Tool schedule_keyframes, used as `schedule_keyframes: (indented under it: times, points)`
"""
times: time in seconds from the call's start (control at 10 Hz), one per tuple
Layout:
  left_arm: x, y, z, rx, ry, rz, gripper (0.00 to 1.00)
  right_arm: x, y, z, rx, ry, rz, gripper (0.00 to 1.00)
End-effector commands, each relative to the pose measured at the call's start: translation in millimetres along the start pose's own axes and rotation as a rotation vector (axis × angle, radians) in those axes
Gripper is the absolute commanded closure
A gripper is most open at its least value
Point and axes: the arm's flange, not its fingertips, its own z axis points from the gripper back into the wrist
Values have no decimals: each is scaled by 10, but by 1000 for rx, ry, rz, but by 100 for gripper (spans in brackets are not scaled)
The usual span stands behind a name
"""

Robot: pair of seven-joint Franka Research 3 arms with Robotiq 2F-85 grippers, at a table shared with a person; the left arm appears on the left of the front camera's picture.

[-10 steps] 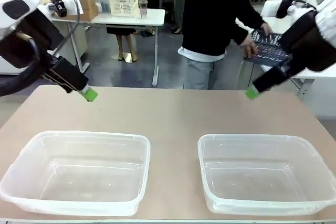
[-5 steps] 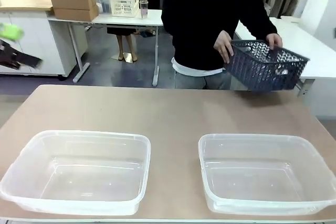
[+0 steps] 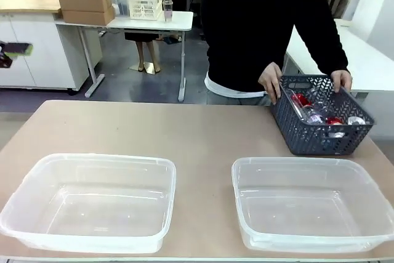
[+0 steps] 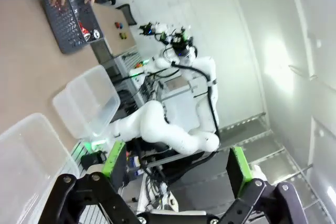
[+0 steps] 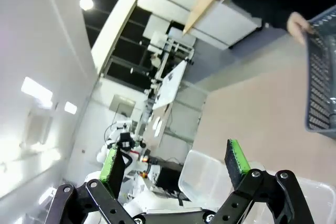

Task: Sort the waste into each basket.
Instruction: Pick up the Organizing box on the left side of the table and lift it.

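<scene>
The waste lies in a dark grey lattice basket (image 3: 320, 140) at the table's far right: red cans (image 3: 301, 99) and clear bottles (image 3: 315, 115). A person's two hands (image 3: 271, 81) hold that basket's rim. Two clear tubs stand empty near my edge of the table, one on the left (image 3: 104, 159) and one on the right (image 3: 295, 161). My left gripper (image 4: 176, 161) hangs open high over the table with nothing between its green pads. My right gripper (image 5: 174, 160) is open too, raised and tilted, with a clear tub (image 5: 202, 179) below it.
A blurred dark piece of my left arm (image 3: 9, 53) shows at the picture's left edge. Bare tabletop (image 3: 184, 130) stretches between the tubs and the far edge. The person stands at the far side, behind the dark basket (image 4: 68, 22). My right arm (image 4: 173, 129) shows in the left wrist view.
Both arms have swung up and away from over the table. The person has brought the dark basket down onto the table at the far right.
</scene>
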Motion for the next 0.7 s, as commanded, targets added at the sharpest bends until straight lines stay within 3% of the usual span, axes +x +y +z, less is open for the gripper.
schedule_keyframes:
  times: [0.0,0.5,0.6]
  points:
    - [-16,-47,-21,36,39,-61,0,-26,148,-69,24,24,59,0]
    - [-35,-57,-45,48,34,-35,0,-67,168,-82,15,36,35,0]
    - [24,-162,-199,240,190,-6,0,-168,319,-625,-65,249,36,0]
